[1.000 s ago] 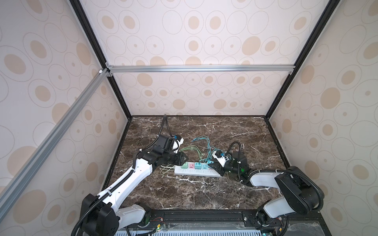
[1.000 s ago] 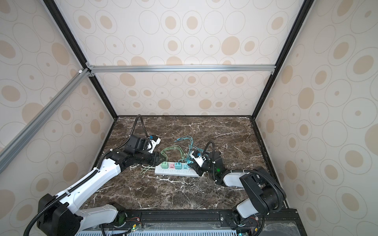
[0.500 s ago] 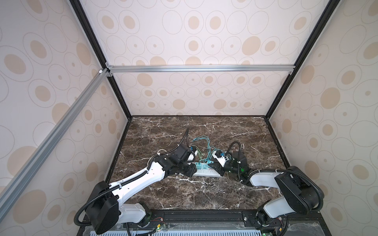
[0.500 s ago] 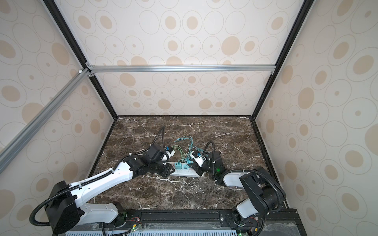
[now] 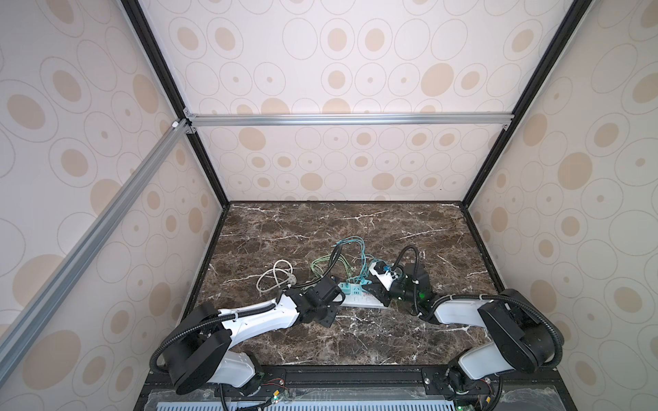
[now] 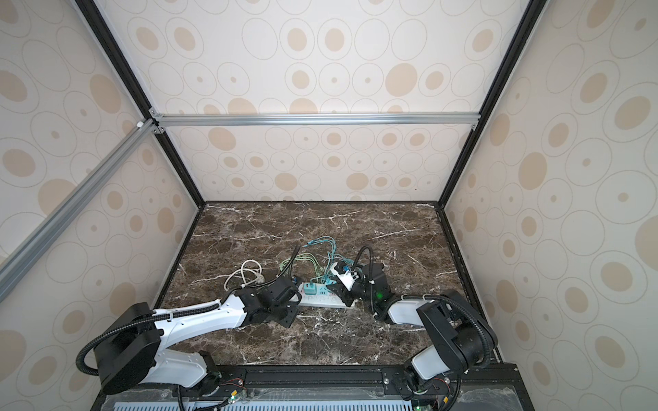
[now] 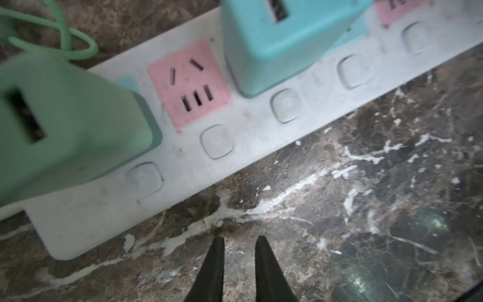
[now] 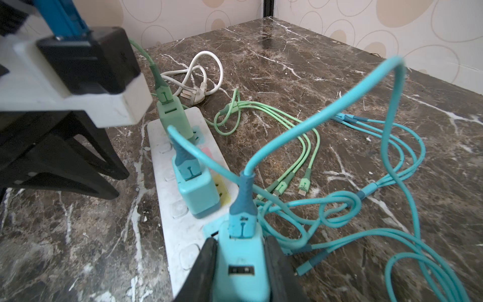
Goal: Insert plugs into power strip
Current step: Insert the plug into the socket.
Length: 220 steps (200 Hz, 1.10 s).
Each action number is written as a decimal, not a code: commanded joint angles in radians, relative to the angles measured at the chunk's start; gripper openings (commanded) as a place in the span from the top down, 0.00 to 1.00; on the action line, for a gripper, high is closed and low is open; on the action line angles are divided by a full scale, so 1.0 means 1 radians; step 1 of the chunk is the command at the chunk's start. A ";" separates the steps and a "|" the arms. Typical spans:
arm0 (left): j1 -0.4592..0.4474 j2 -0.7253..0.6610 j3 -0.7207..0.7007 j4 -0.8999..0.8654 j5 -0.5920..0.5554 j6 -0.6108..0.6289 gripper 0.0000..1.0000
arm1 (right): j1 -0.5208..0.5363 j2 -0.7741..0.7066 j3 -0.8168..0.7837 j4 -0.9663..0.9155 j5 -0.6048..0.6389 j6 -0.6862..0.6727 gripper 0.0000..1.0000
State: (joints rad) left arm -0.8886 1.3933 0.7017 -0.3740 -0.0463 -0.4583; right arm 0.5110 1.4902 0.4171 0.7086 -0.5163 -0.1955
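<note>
A: Where's the teal plug?
B: Upright on the power strip, pinched by the right gripper. Looks light, rigid, slick, so squeeze its flat sides. The left gripper sits open, empty, beside the strip.

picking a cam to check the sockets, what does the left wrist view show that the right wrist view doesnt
Only left wrist: the slots of the empty pink socket. Only right wrist: a third teal plug clamped in the right gripper, the coiled white cord and loose cable ends. Both: the power strip with the mint green plug and a teal plug on it.
</note>
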 commanded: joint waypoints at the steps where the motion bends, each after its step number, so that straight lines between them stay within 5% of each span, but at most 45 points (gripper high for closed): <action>1: -0.004 0.012 -0.001 0.017 -0.145 -0.050 0.78 | 0.008 0.028 0.000 -0.088 0.012 -0.009 1.00; 68: 0.012 0.100 0.017 0.123 -0.364 -0.120 0.79 | 0.009 0.028 -0.006 -0.057 -0.004 -0.004 1.00; 220: 0.098 0.186 0.055 0.250 -0.221 -0.069 0.78 | 0.009 0.031 -0.017 0.126 -0.065 0.032 1.00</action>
State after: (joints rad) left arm -0.8047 1.5673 0.7132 -0.1509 -0.2802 -0.5373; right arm 0.5114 1.5482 0.4152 0.8131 -0.5636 -0.1585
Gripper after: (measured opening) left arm 0.219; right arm 0.285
